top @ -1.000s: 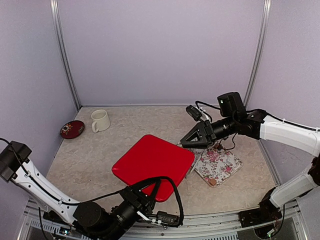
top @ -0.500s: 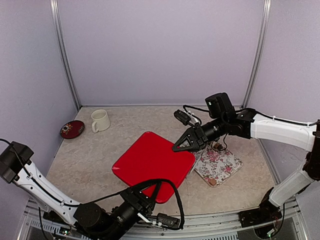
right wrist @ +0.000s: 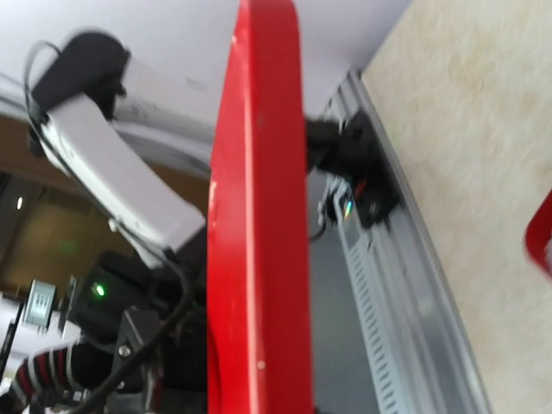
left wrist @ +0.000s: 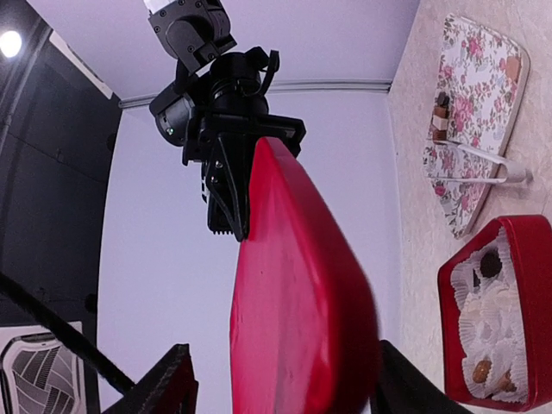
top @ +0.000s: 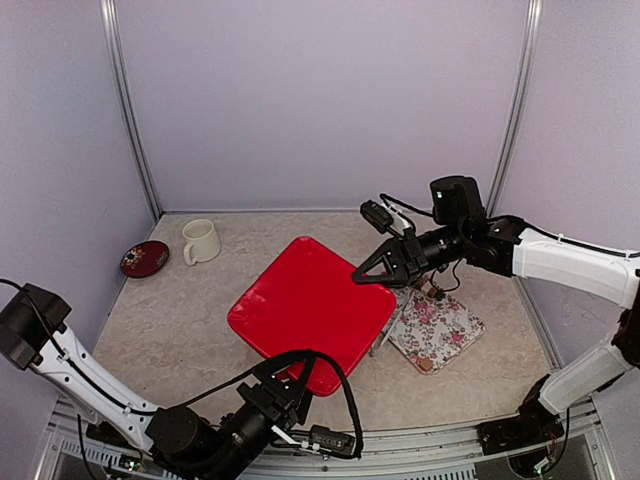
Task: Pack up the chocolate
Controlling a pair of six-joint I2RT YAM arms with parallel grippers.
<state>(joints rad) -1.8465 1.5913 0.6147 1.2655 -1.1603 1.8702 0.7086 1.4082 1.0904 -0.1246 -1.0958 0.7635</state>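
Note:
A red lid [top: 305, 310] hangs tilted over the table's middle. My right gripper [top: 365, 272] is shut on its far right edge. In the right wrist view the lid [right wrist: 259, 216] runs edge-on through the jaws. My left gripper [left wrist: 280, 362] is open, its fingers standing apart on either side of the lid's [left wrist: 293, 302] near edge. Below, the left wrist view shows an open red box [left wrist: 448, 285] with white crinkled liners and chocolate [left wrist: 490, 263] in them. More chocolate [left wrist: 441, 116] lies on the floral tray [left wrist: 483, 95]. In the top view the lid hides the box.
The floral tray [top: 440, 330] lies right of the lid, with a thin white bar [left wrist: 470, 164] across its left end. A cream mug [top: 201, 241] and a small dark red dish [top: 144, 258] stand at the far left. Walls close in the table.
My right gripper swung onto the lid's far edge, shut on it and raised that edge. My left gripper has opened off the near edge.

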